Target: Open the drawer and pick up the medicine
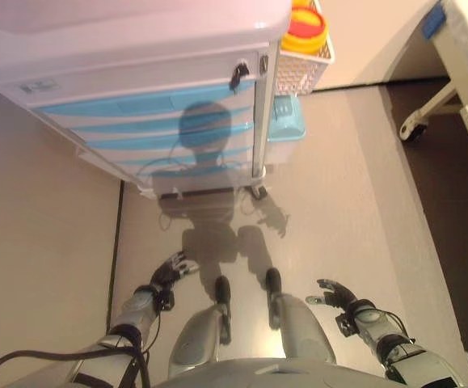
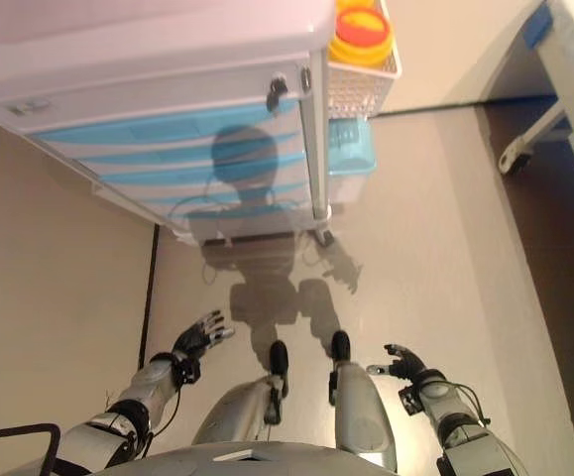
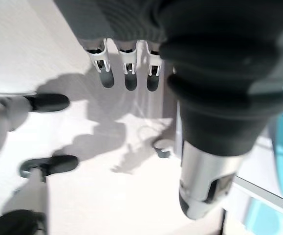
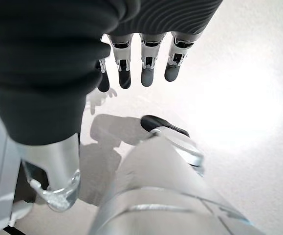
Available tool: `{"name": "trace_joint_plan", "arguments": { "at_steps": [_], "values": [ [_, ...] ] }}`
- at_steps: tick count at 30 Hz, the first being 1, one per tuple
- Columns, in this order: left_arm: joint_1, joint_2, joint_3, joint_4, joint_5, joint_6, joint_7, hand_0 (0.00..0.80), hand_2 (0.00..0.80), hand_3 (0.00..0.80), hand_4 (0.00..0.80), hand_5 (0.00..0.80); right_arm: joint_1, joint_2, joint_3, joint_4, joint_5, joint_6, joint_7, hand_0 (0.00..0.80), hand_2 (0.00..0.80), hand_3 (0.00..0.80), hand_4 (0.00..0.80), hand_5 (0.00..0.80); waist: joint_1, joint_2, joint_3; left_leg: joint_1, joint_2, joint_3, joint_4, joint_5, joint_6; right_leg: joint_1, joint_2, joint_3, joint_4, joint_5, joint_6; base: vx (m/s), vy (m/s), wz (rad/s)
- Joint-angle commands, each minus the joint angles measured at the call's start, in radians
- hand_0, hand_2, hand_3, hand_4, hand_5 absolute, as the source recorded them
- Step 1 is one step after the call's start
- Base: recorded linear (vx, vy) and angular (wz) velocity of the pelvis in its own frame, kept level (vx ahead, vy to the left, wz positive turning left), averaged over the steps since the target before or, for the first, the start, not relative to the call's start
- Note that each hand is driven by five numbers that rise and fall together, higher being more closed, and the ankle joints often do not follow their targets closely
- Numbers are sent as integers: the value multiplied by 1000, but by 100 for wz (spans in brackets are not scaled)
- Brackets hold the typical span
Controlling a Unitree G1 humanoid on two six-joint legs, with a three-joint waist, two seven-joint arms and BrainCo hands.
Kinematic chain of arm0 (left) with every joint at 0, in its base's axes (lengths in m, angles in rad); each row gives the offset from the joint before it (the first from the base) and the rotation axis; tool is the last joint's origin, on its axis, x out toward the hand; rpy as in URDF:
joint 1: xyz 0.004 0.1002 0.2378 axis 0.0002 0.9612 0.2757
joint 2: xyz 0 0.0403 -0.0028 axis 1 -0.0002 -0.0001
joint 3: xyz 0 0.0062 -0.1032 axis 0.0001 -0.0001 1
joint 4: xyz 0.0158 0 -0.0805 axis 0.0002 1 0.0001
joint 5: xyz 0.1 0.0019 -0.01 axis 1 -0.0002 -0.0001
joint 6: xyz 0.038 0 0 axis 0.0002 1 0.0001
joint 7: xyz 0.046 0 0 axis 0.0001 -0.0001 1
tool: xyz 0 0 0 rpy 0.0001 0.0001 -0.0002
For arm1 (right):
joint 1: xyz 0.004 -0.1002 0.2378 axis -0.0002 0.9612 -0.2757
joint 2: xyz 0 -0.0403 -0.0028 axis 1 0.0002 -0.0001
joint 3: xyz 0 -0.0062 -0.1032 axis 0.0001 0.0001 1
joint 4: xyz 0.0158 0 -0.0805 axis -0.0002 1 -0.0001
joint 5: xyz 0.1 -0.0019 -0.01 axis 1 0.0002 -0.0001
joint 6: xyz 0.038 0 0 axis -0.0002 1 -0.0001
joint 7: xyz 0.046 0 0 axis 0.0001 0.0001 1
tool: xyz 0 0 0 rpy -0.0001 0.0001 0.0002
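A white medical cart (image 1: 137, 48) with several light blue drawer fronts (image 1: 145, 101) stands ahead of me; all drawers are shut. A dark lock (image 1: 238, 75) sits at the top drawer's right end. No medicine is visible. My left hand (image 1: 173, 269) hangs low at the lower left, open and empty, well short of the cart. My right hand (image 1: 335, 293) hangs at the lower right, fingers relaxed and empty. Both wrist views show straight fingers (image 3: 126, 73) (image 4: 146, 68) over bare floor.
A white wire basket (image 1: 305, 69) holding a yellow container with a red lid (image 1: 305, 28) hangs on the cart's right side, above a light blue bin (image 1: 284, 121). A bed frame on a caster (image 1: 415, 125) stands at the far right.
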Motion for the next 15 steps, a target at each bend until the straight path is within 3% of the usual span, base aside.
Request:
{"name": "trace_joint_plan", "arguments": {
  "at_steps": [1, 5, 9, 15],
  "values": [
    [-7, 22, 27, -82, -144, -62, -20, 0, 0, 0, 0, 0, 36, -33, 51, -68, 67, -10, -33, 0, 0, 0, 0, 0, -19, -20, -8, -109, -42, 30, 163, -94, 58, -29, 8, 18, 2, 10, 44, -81, 72, -2],
    [-46, 42, 59, -153, -275, -70, -56, 0, 0, 0, 0, 0, 29, -42, 53, -102, 82, 5, -42, 0, 0, 0, 0, 0, -23, -29, 17, -163, -40, 38, 209, -108, 60, -81, 18, 27, 25, 11, 40, -26, 64, -5],
    [-107, 66, 111, -223, -533, -74, -161, 0, 0, 0, 0, 0, 29, -44, 62, -124, 91, 10, -49, 0, 0, 0, 0, 0, -31, -43, 44, -213, -36, 54, 253, -127, 63, -126, 26, 41, 35, 23, 41, -11, 65, -11],
    [-203, 103, 181, -238, -782, -97, -290, 0, 0, 0, 0, 0, 32, -28, 77, -136, 108, -2, -56, 0, 0, 0, 0, 0, -48, -78, 63, -259, -26, 68, 299, -156, 64, -150, 39, 57, 18, 44, 43, -2, 4, -15]
  ]
}}
